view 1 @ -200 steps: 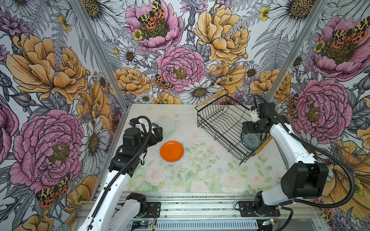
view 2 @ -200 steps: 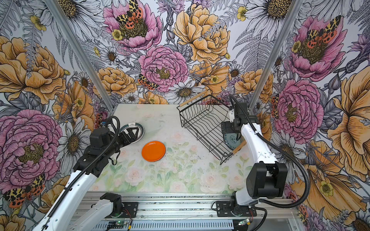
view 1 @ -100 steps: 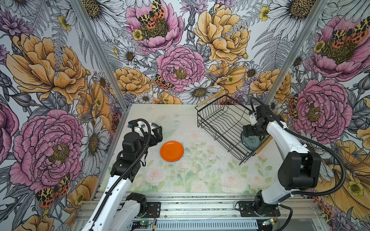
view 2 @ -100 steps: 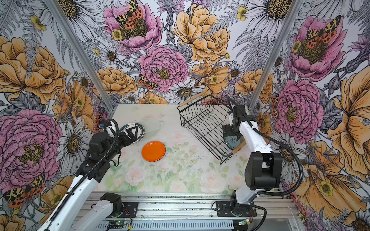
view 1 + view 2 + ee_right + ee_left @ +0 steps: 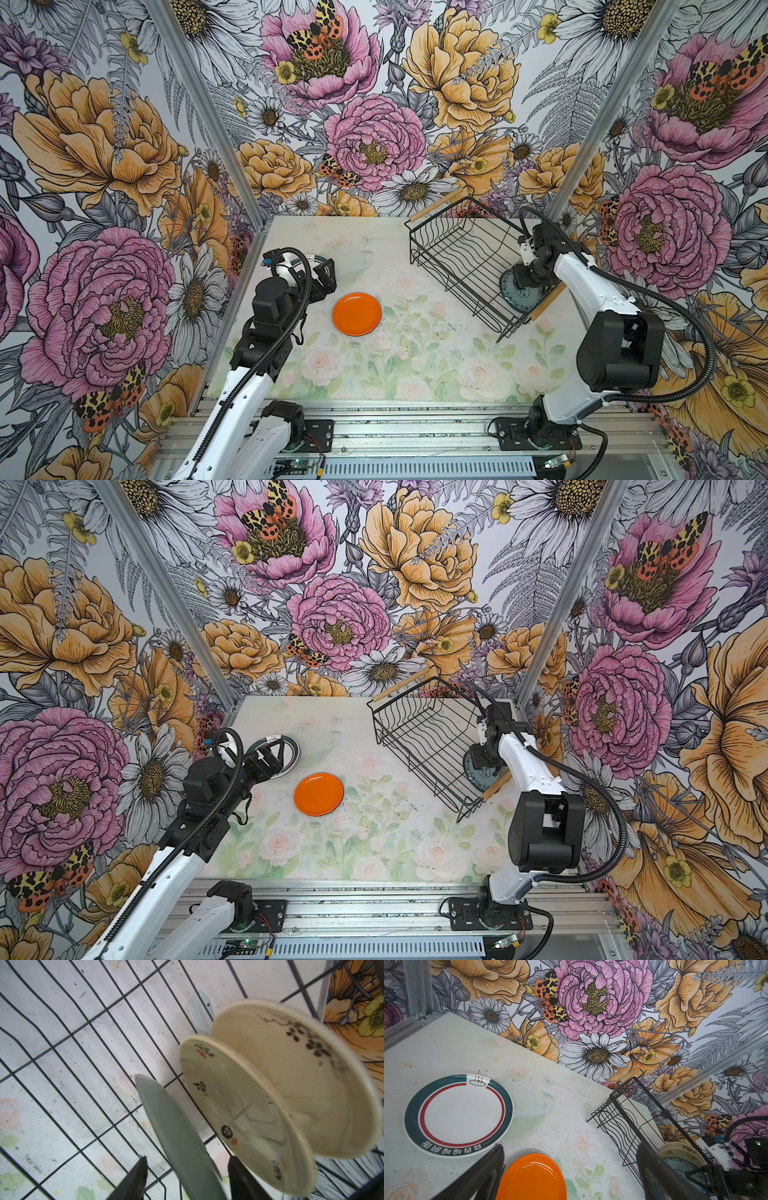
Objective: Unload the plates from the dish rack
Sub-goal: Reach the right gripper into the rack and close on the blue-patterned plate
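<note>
Since a second ago our right arm has folded down into the rack [image 5: 457, 257], far right on the table [image 5: 415, 374]. We are mid-grasp: right gripper [image 5: 187, 1158] half-narrowed astride the teal plate [image 5: 166, 1115], unpinched; next, close, lift straight up. Left gripper [image 5: 570, 1145] gapes empty. Plate: thin, on edge, patterned face, beside two cream plates [image 5: 249, 1095].

Your right gripper [image 5: 187, 1158] dips lower into the rack [image 5: 453, 257] and its jaws pull in from wide to noticeably narrower, now straddling the teal plate [image 5: 520, 297]. Elbow shifts back too.
</note>
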Available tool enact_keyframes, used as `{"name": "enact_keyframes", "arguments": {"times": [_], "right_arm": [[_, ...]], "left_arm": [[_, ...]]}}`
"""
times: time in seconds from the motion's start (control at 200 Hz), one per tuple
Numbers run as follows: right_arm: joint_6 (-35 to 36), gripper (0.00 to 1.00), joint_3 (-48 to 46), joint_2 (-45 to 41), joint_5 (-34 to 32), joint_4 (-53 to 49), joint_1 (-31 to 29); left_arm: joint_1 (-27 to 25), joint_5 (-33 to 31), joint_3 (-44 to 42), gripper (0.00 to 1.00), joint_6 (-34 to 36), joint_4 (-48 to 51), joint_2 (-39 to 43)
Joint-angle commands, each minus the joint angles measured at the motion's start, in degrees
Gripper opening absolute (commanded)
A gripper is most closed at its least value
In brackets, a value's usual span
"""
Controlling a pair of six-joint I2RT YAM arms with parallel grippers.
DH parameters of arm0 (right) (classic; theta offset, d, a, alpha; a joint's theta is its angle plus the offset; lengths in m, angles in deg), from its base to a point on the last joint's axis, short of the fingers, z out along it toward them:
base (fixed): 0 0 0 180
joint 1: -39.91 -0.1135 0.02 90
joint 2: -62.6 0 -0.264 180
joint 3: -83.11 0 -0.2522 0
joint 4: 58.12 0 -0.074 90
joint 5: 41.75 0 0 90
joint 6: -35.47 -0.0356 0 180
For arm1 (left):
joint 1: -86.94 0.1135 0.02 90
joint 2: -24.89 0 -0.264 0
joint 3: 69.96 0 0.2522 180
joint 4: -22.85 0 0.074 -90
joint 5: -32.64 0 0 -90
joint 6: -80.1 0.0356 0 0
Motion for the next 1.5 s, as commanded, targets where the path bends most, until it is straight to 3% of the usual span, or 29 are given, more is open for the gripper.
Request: {"name": "enact_keyframes", "arguments": {"times": [0.0,0.115,0.315,0.65,1.056,1.286,1.491], "right_arm": [[1.66,0.54,-0.68,-0.02,0.57,0.10,0.75],[2.02,0.53,-0.66,0.17,0.71,0.38,1.41],[3.67,0.38,-0.36,0.78,2.16,0.94,2.41],[11.33,0.33,0.37,0.98,6.60,1.33,3.38],[15.22,0.16,0.61,2.73,8.73,1.64,3.69],[17.94,0.08,0.29,-1.35,14.06,2.20,3.69],[18.48,0.02,0.15,-10.50,15.56,7.42,3.58]], "left_arm": [[-0.40,-2.34,-0.37,0.99,1.92,-1.87,-0.57],[-0.42,-2.96,0.28,0.99,2.76,-1.95,-1.68],[-0.40,-3.23,0.34,0.99,3.00,-2.98,-2.37],[-0.33,-3.54,0.16,0.99,3.31,-3.62,-2.56],[-0.33,-3.99,-0.52,0.99,3.40,-4.03,-2.63],[-0.35,-3.80,-0.07,0.99,2.45,-3.32,-3.50],[-0.35,-4.49,-0.57,0.99,0.15,-3.63,-4.34]]}}
